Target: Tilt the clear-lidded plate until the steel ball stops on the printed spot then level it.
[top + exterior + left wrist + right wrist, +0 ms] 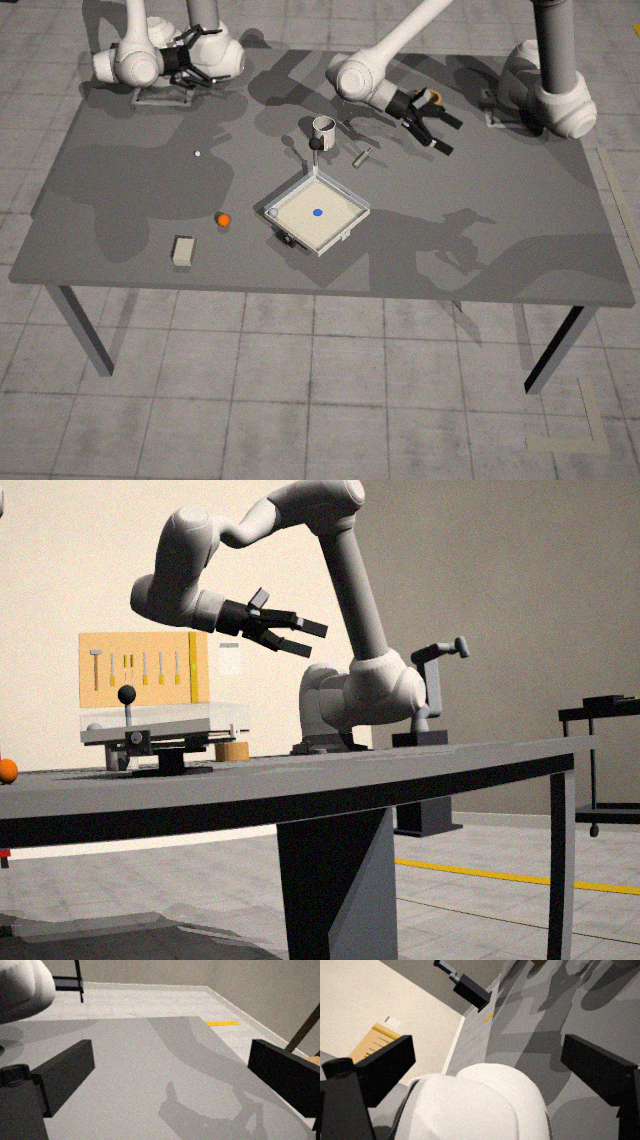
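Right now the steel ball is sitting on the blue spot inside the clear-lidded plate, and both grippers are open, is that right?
Not quite: the steel ball is off the blue spot, in the picture-left corner of the clear-lidded plate, as the top view shows. The left gripper and right gripper are indeed both open.
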You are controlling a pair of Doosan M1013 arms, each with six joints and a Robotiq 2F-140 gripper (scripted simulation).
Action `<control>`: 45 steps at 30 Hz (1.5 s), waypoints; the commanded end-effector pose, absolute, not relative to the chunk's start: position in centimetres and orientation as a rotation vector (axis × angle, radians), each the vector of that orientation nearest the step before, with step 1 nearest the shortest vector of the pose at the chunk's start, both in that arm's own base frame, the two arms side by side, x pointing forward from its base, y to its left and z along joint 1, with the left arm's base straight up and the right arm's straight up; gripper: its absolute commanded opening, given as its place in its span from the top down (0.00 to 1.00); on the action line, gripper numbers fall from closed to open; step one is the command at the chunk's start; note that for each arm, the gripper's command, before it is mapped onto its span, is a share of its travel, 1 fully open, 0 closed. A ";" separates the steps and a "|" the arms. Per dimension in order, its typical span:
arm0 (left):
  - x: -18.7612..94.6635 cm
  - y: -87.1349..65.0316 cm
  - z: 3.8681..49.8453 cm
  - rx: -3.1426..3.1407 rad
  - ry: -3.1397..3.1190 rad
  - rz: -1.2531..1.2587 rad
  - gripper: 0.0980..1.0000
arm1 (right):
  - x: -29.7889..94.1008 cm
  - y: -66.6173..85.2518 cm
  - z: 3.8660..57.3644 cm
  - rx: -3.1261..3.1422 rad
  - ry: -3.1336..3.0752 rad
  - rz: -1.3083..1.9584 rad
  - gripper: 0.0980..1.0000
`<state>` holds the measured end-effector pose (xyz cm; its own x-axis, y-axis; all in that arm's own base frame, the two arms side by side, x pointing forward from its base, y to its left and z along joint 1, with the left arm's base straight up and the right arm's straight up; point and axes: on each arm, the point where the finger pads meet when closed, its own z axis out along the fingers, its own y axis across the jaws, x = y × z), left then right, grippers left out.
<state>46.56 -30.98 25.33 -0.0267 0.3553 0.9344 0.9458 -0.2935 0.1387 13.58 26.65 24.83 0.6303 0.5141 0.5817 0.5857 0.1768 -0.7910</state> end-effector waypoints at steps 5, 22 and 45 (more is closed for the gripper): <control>49.5 -22.2 24.1 -1.633 -1.340 -1.070 0.00 | 13.6 26.6 24.9 -1.464 -0.981 -0.065 0.00; 50.4 -3.1 21.5 -1.582 -1.328 -0.487 0.00 | 13.6 26.6 24.9 -1.464 -0.981 -0.065 0.00; 38.5 21.7 17.7 -1.641 -1.452 0.439 0.00 | 13.6 26.6 24.9 -1.464 -0.981 -0.065 0.00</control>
<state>41.61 17.26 18.42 0.3038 0.8650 0.3993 0.6640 0.1083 -0.7399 13.58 26.65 24.83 0.6303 0.5141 0.5817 0.5857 0.1768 -0.7910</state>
